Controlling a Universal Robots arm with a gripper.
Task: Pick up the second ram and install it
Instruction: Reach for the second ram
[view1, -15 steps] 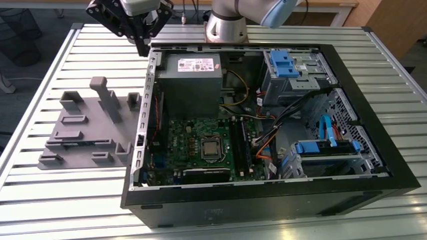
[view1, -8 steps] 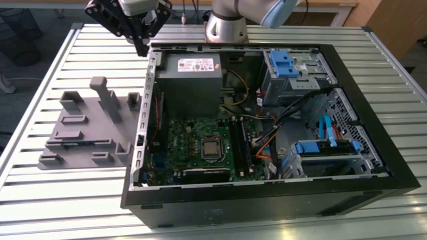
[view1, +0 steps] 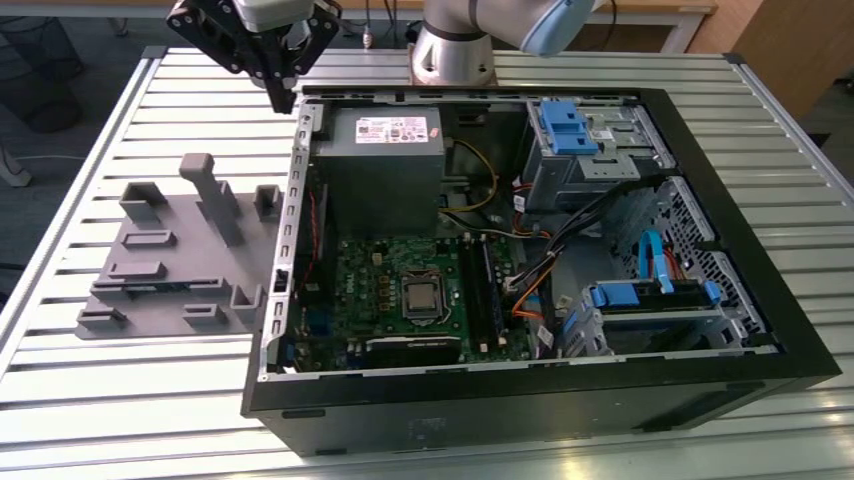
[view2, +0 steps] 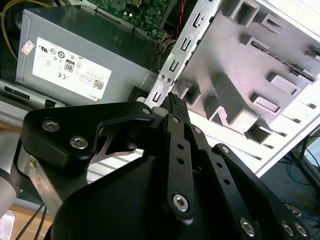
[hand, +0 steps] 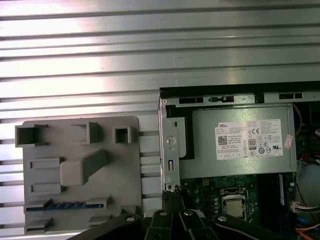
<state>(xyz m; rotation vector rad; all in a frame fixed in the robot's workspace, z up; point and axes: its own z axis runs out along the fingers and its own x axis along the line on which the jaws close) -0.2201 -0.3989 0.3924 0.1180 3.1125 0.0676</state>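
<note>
**Gripper empty above the case wall, second ram not yet picked up**

The gripper (view1: 282, 100) hung in the upper left of the exterior view, its black fingers drawn together into one narrow tip with nothing between them. In both wrist views that tip (view2: 172, 102) (hand: 172, 197) sat over the metal side wall of the open computer case (view1: 534, 400), between the case and the grey fixture block (view1: 134, 250).

The second ram (hand: 65, 205) appeared in the first wrist view as a thin blue strip, standing on edge in a slot of the fixture block (hand: 125, 165). It was on the side of the block away from the case and well apart from the gripper tip. Nothing was touching it.

Further out, the case lay open on a slatted metal table (view1: 160, 110) and took up the centre and the exterior view's right. Inside it, a grey power supply (view1: 380, 160) sat in the upper middle of the exterior view. The green motherboard (view1: 387, 270) lay below that, with its long black memory slots (view1: 487, 290) just to the exterior view's right of the processor socket. Whether any slot already held a stick could not be made out.

Judged from this, the task had hardly begun. The ram had yet to be gripped, lifted out of its slot, carried over the case wall and seated in a motherboard slot. The gripper was nearer the case wall than the ram.
</note>
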